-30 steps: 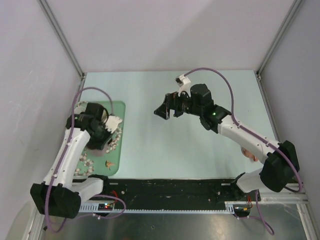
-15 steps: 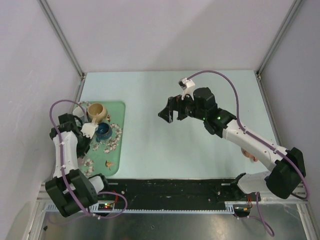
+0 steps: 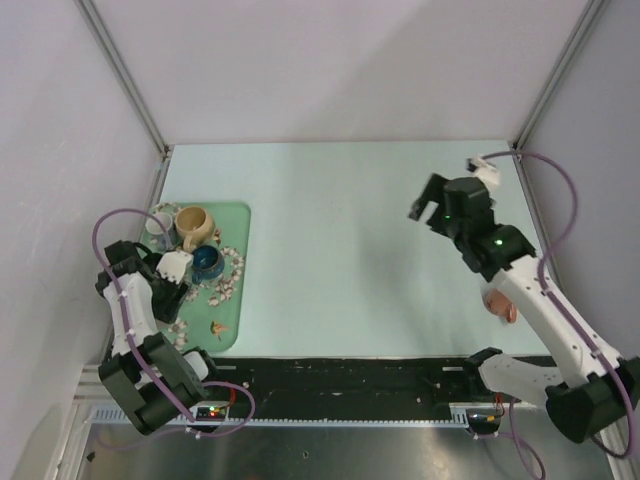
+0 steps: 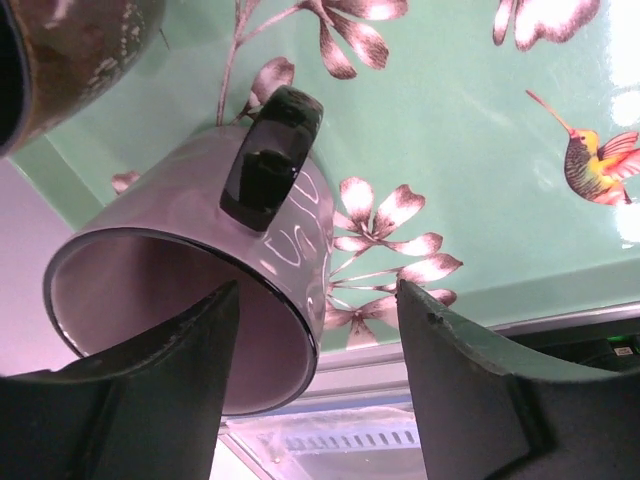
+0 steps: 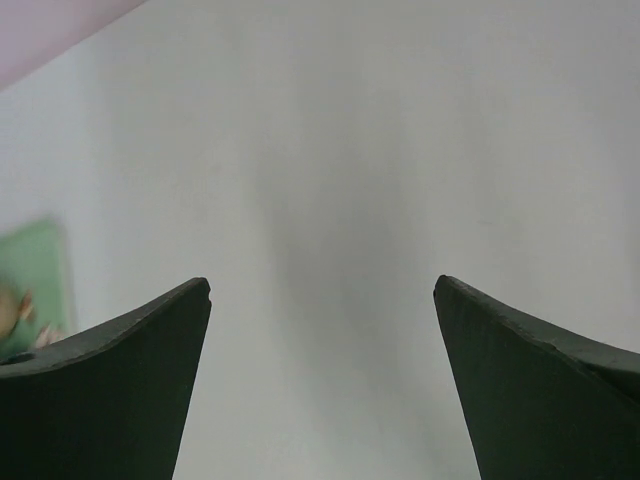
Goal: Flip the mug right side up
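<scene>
The mug (image 3: 193, 225) is sitting on the green tray (image 3: 238, 222) at the left of the desk (image 3: 340, 250), its inside facing up. The left tool (image 4: 318, 292) is hanging released around the rim of a dark-handled mug (image 4: 190, 220). The right tool (image 5: 320, 285) is hovering released above the desk.

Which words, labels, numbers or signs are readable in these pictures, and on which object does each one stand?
White lettering on the side of the grey mug with a glossy dark handle, next to the handle: seen at a slant and partly cut off, not readable.
Green tray printed with flowers and a hummingbird: pictures only, no words.
No other text shows in any view.
</scene>
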Action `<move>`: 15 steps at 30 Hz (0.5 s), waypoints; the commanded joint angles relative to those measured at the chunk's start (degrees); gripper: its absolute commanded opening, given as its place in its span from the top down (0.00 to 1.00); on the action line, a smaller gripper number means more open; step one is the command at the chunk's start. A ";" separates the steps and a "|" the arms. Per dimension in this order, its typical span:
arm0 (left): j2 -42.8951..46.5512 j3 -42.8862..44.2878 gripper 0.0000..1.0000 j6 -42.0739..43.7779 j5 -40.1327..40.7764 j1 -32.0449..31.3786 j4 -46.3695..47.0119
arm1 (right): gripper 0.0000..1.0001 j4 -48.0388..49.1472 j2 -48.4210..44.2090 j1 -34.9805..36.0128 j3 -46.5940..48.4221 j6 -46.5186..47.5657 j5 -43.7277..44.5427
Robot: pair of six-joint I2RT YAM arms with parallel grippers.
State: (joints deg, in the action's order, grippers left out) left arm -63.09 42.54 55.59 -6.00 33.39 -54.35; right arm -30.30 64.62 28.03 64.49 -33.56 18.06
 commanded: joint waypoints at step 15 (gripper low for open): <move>-5.87 30.16 0.27 -14.51 -4.34 -21.70 -12.07 | 0.02 -27.58 -23.22 -62.11 -21.26 -10.80 -14.89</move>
State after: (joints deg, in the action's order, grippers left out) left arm -67.26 65.93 47.27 -8.56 18.94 -61.12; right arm -56.23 40.99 -20.38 45.52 -47.46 16.03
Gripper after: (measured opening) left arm 0.725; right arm 0.988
